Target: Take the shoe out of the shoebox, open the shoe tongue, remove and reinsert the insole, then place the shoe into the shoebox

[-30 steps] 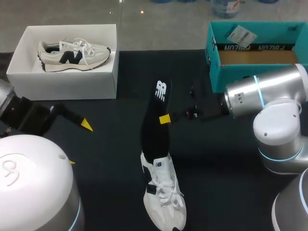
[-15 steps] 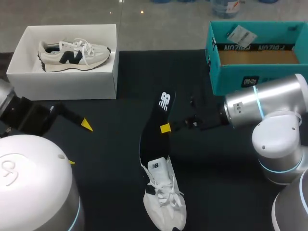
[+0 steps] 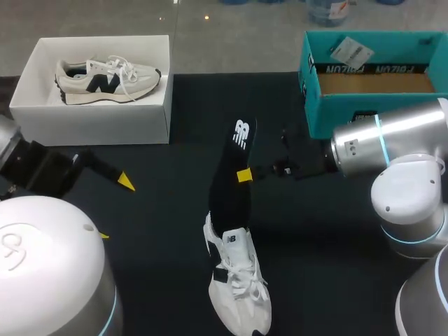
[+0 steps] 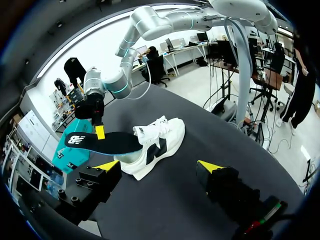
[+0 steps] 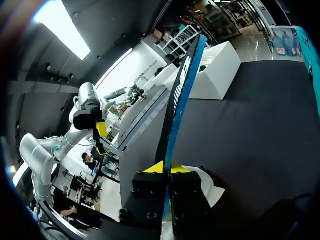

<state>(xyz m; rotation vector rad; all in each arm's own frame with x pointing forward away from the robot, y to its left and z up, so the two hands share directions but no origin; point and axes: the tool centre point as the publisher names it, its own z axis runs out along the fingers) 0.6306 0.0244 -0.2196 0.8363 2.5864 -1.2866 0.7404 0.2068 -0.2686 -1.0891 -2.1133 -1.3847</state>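
A white shoe lies on the black table near the front edge, its opening facing away from me. A black insole slants up from that opening, its lower end at the shoe's mouth. My right gripper is shut on the insole's edge about halfway along. The right wrist view shows the insole edge-on between the fingers of the right gripper, with the shoe below. My left gripper stands open and empty at the left, apart from the shoe. The white shoebox is at the back left.
A second, beige shoe with a dark logo lies inside the white shoebox. A teal cardboard box stands at the back right, close behind my right arm. Bare black table lies between the shoebox and the shoe.
My right gripper dipped and tilted the insole, then lifted it again and drew slightly right. The shoe stayed in place. The left arm has not moved.
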